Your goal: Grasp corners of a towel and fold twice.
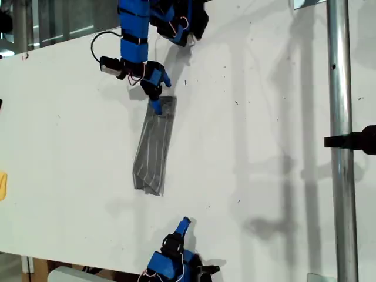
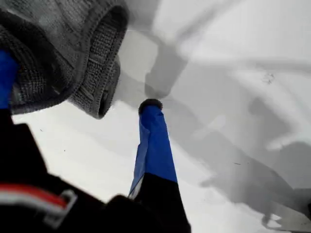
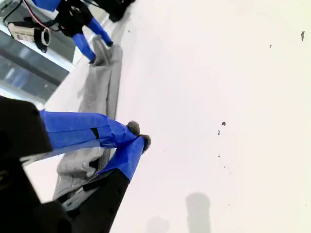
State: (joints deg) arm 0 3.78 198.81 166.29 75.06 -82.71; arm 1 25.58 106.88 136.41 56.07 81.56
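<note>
The towel [image 1: 154, 150] lies folded into a long narrow grey strip on the white table, its thin white stripes running lengthwise. My first gripper [image 1: 157, 101] stands at the strip's far end, toward the exterior view's top. Its jaws are open, and a doubled-over towel [image 2: 92, 63] corner bulges between one blue finger and the other finger [image 2: 153, 141]. My second gripper [image 1: 183, 224] hovers near the table's front edge, a little past the strip's near end. It is shut and empty, its tips touching [image 3: 138, 136]. From there the towel [image 3: 97, 92] stretches away to my first gripper [image 3: 95, 43].
A small yellow object [image 1: 2, 185] sits at the exterior view's left edge. A metal pole [image 1: 341, 117] with a black clamp [image 1: 355, 141] crosses the exterior view's right side. Bare white table [image 1: 264, 117] spreads between the towel and the pole.
</note>
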